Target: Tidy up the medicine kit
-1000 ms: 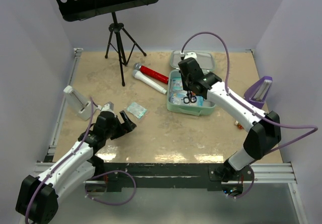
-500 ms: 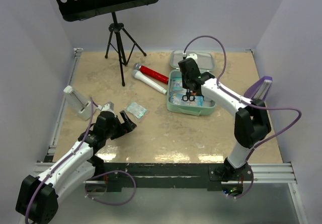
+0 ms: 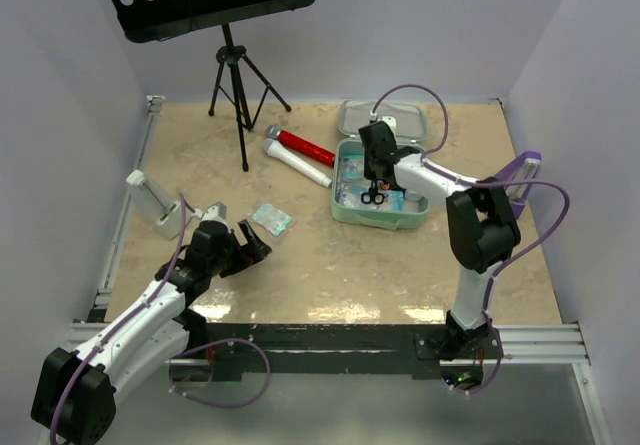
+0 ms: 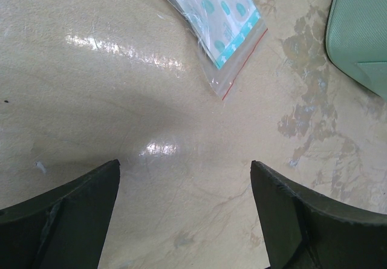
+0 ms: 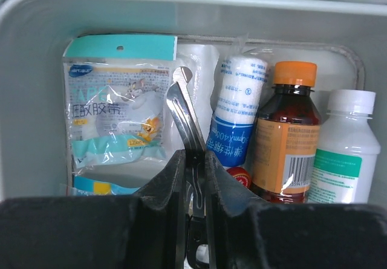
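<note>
directly over medicine kit, fingers pinching scissors

Medicine kit at the table's back right, with its lid lying just behind it.
Inside, from left to right: a packet, scissors in the right gripper, a bandage roll, a bottle and a second bottle. A zip bag lies well left of the kit, just ahead of the left gripper.
</note>
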Tool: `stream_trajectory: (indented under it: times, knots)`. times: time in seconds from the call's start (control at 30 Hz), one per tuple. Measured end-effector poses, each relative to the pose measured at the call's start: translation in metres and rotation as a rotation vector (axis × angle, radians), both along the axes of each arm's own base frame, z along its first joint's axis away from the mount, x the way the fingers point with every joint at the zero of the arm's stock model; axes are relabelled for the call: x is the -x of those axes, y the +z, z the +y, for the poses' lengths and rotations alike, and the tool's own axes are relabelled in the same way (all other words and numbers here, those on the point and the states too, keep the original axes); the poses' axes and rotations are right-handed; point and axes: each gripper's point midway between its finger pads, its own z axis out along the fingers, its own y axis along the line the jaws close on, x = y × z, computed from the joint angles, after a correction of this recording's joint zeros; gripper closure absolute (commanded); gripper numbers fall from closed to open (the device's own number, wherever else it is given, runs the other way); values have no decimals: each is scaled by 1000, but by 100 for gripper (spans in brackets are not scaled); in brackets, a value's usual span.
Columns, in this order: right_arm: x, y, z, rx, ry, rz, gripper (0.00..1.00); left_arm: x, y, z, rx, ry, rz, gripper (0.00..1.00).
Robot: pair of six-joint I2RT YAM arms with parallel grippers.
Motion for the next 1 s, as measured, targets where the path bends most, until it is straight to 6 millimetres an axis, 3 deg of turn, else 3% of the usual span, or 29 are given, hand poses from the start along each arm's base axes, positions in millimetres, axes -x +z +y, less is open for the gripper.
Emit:
stream_trajectory:
  times: [0.23, 0.33, 0.47, 0.57, 0.7, 0.87, 0.93, 1.0]
  knots:
    - [-4, -3, 2, -35, -13, -8, 100, 0, -1, 0, -2, 0, 5, 7]
    - [-6, -8, 4, -52, -10, -1, 75, 0, -1, 0, -3, 0, 5, 7]
    - [-6, -14, 5, -65, -16, 11, 56, 0, -1, 0, -3, 0, 5, 7]
    - [-7, -9, 6, -81, -19, 1, 48, 0, -1, 0, -3, 0, 5, 7]
    - [-7, 16, 7, -109, -17, -41, 49, 1, -3, 0, -6, 0, 13, 7]
    - [11, 54, 0, -150, -11, -122, 63, 1, -4, 1, -8, 0, 16, 7]
    - [27, 57, -6, -155, -10, -130, 66, 1, -4, 0, -8, 0, 17, 7]
    - [46, 47, -13, -149, -10, -115, 67, 1, -5, 0, -8, -1, 20, 7]
